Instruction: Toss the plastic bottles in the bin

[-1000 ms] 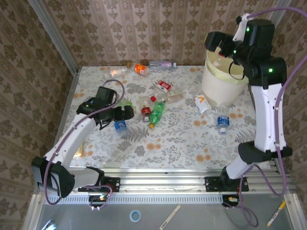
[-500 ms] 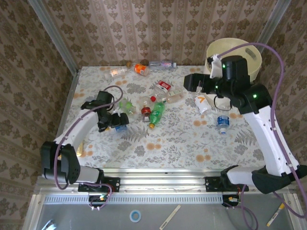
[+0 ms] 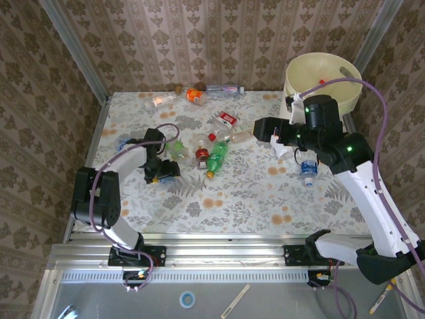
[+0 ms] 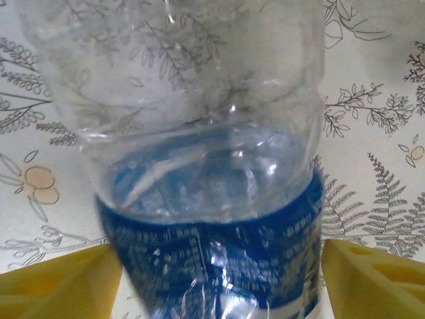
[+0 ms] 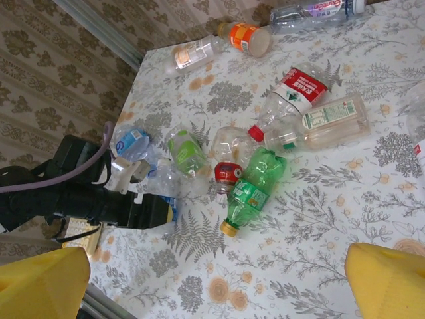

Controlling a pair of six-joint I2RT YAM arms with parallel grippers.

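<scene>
My left gripper (image 3: 164, 173) is down on the table, its yellow fingers (image 4: 60, 286) closing on both sides of a clear crushed bottle with a blue label (image 4: 212, 246), which rests on the tablecloth. My right gripper (image 3: 261, 127) hangs open and empty above the table's middle, left of the cream bin (image 3: 323, 76). Below it lie a green bottle (image 5: 255, 186), a small red-labelled bottle (image 5: 229, 173), a red-and-white-labelled bottle (image 5: 299, 90) and a clear bottle (image 5: 329, 123). An orange bottle (image 3: 196, 96) lies at the back.
More bottles lie about: one at the back wall (image 3: 224, 90), two near the bin's foot (image 3: 280, 143) (image 3: 307, 169), a green-labelled one (image 5: 186, 151) and a blue-labelled one (image 5: 133, 143) beside my left arm. A yellow calculator (image 5: 78, 232) sits at the left edge.
My right arm swung from over the bin down and left to the table's middle. My left gripper dropped onto the blue-labelled bottle and began closing on it.
</scene>
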